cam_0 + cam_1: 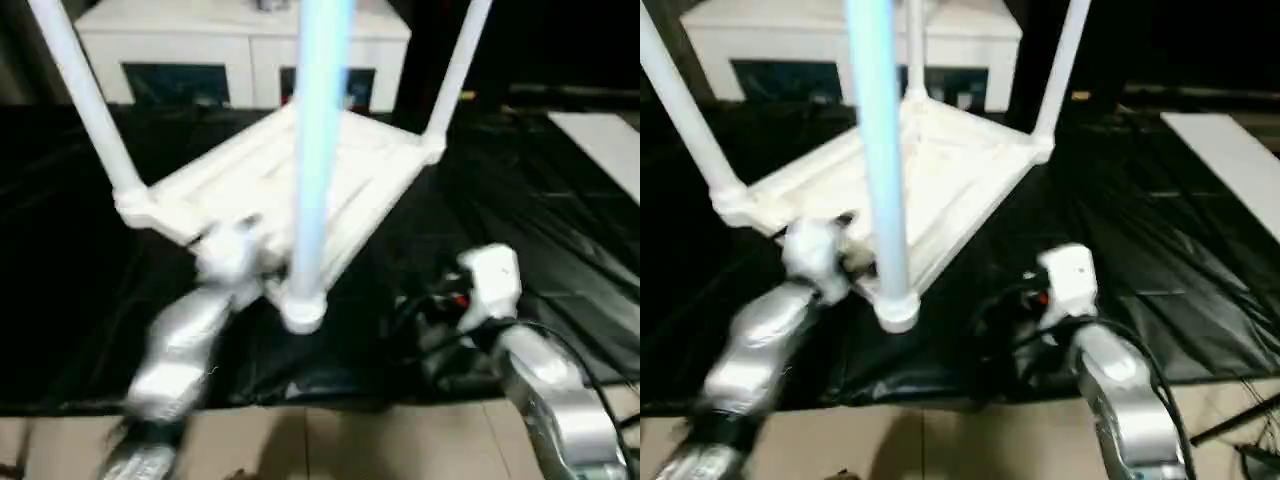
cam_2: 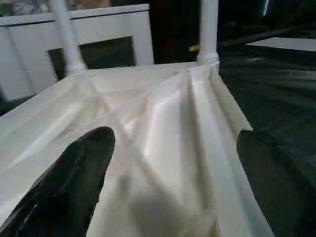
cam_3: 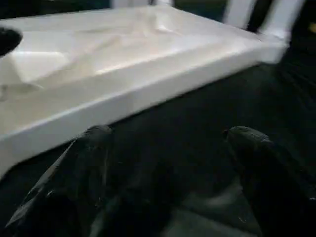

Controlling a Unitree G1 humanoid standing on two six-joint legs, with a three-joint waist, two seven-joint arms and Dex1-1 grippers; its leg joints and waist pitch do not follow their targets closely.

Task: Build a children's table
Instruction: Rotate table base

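The tabletop (image 1: pixel 270 185) lies upside down on the black sheet (image 1: pixel 560 260) in front of me, ribs up, with legs standing in the corner sockets. The nearest leg (image 1: pixel 318 150) rises right between my arms. I count four legs in the right eye view; the far one (image 1: pixel 914 50) is thin there and just beside the near one.

My left pincer (image 2: pixel 173 163) is spread wide over the near edge of the tabletop, one finger (image 2: pixel 74 173) above the ribs, the other outside the rim. It pinches nothing. My right pincer (image 3: pixel 168 163) is spread too, low over the sheet just beside the long rim (image 3: pixel 148 94), not touching it.

How will it handle? Hollow white plastic, so I judge it light, and stiff enough thanks to the ribs. The surface looks smooth and could slip between my fingers. The legs are long levers: pull one sideways and the socket may let go or the whole thing may tip. I would take it by the raised rim, one pincer on each side, or low on a leg close to its socket.

Hard to make out: whether each leg is pushed fully home. The leg tops are cut off. Behind stands a white cabinet (image 1: pixel 240 45).
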